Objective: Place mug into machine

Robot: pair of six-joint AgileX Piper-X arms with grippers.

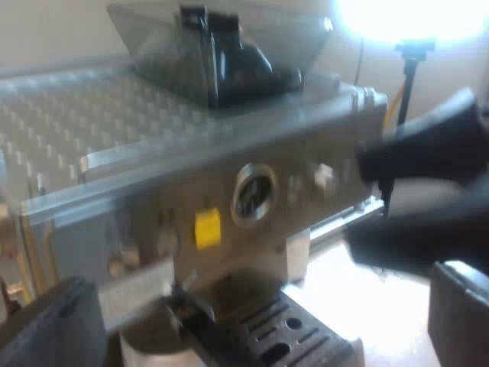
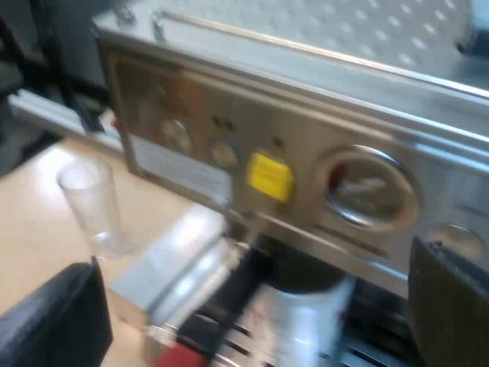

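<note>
Fingers [image 2: 53, 325] of our right gripper [image 2: 252, 306] stand wide apart and grip nothing. Between and beyond them we see the mug [image 2: 302, 325], pale and upright, under the front panel of the espresso machine [image 2: 306, 115]; neither finger touches it. Just beside the mug, the red end [image 2: 179, 355] of the holder's handle points away from the machine; the rest of the holder is too smeared for us to trace. Above the mug the panel carries a yellow label [image 2: 270, 176] and a round gauge [image 2: 368, 189]. Farther off, a clear measuring glass [image 2: 90, 202] stands upright on the wooden table [image 2: 38, 252], well apart from the mug.

Our left gripper [image 1: 260, 313] is likewise fully spread and empty. Near it lies the slotted drip tray [image 1: 279, 332]. A silvery round part [image 1: 149, 344] sits beside the tray; we cannot tell what it is. On the machine's top stands the dark bean hopper [image 1: 214, 53]. The right arm [image 1: 432, 145] shows as a black shape near the panel's end.
</note>
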